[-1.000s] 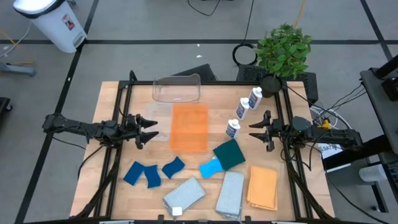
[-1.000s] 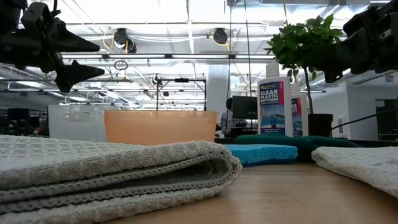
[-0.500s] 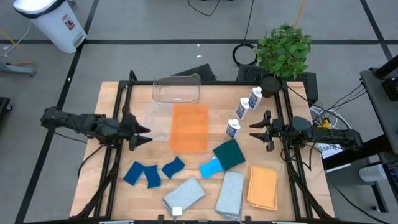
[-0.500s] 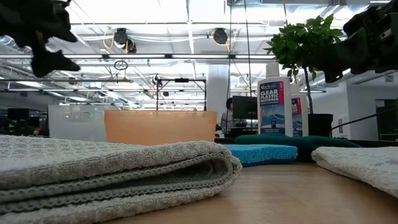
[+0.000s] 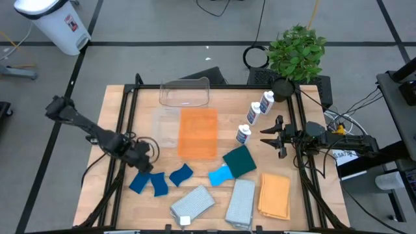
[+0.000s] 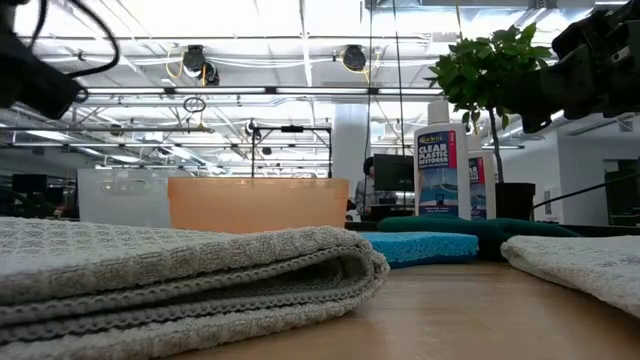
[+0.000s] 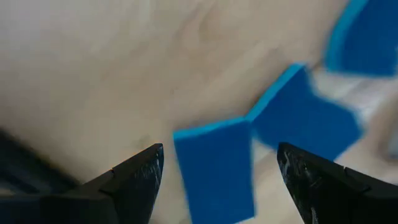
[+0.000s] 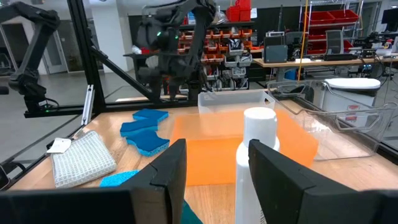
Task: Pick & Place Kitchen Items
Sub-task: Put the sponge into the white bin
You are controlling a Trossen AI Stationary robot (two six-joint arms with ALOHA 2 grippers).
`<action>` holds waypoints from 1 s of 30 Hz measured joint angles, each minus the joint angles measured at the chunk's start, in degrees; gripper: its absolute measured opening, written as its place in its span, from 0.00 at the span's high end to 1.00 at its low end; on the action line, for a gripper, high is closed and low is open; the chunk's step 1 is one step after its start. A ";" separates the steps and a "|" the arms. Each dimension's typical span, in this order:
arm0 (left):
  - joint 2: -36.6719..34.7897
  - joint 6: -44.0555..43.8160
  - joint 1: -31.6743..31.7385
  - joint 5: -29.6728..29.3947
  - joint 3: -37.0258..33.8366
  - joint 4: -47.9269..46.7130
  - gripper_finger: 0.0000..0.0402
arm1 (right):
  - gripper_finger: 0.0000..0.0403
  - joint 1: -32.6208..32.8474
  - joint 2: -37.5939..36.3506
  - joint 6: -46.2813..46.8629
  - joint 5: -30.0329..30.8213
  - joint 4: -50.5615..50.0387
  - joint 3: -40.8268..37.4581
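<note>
Over at seven o'clock, the left gripper (image 5: 144,162) hangs spread wide above three small blue sponges (image 5: 140,181), flat, bright-edged.

left gripper (image 5: 144,162) lowered, open, right gripper (image 5: 268,138) apparently parted

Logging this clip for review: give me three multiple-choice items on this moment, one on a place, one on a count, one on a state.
1. Where is the left gripper?
A. over the plant
B. above the blue sponges
C. beside the orange cloth

2. How many white bottles stand on the table?
A. one
B. three
C. five

3. How do the left gripper's fingers stand?
A. spread apart, nothing between them
C. clamped on a bottle
B. closed on a sponge

Answers: 1 B, the high view shows it just above the sponges at the table's left front. 2 B, three stand in a row by the orange bin. 3 A, the left wrist view shows them wide, a sponge below.
</note>
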 joint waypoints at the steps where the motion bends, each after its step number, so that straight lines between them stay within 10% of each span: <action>1: 1.42 -1.31 -1.17 0.00 0.00 0.34 0.21 | 0.64 0.00 0.00 0.01 0.00 0.00 0.00; 10: 9.51 -11.64 -10.93 7.54 -0.02 2.09 0.21 | 0.64 0.00 -0.01 0.02 0.00 0.00 0.00; 30: 18.12 -12.10 -13.68 4.30 -0.01 7.75 0.21 | 0.64 0.01 -0.02 -0.01 0.00 0.00 -0.02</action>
